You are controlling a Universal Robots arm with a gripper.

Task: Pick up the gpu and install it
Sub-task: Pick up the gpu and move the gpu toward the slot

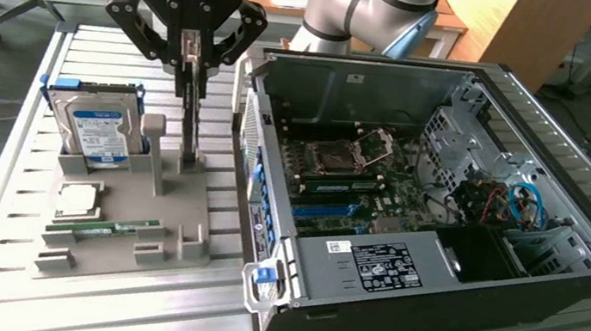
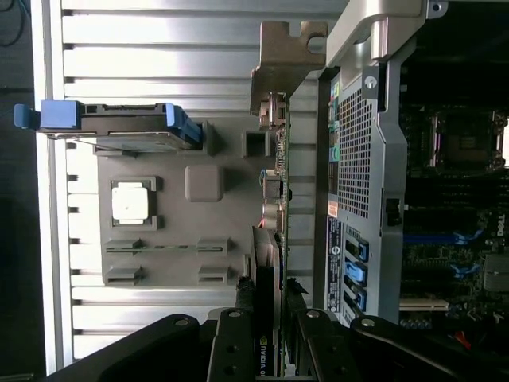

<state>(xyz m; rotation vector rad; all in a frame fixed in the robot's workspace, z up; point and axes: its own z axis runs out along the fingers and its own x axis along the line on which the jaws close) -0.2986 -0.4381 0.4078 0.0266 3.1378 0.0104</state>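
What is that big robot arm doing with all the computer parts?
The robot arm's claw is shut on the gpu, a thin card held on edge at the grey parts tray. It is hard to tell whether the card is clear of the tray. A hard drive with a blue label stands on the same tray. The open computer case lies to the exterior view's right, and the card is not inside it yet.
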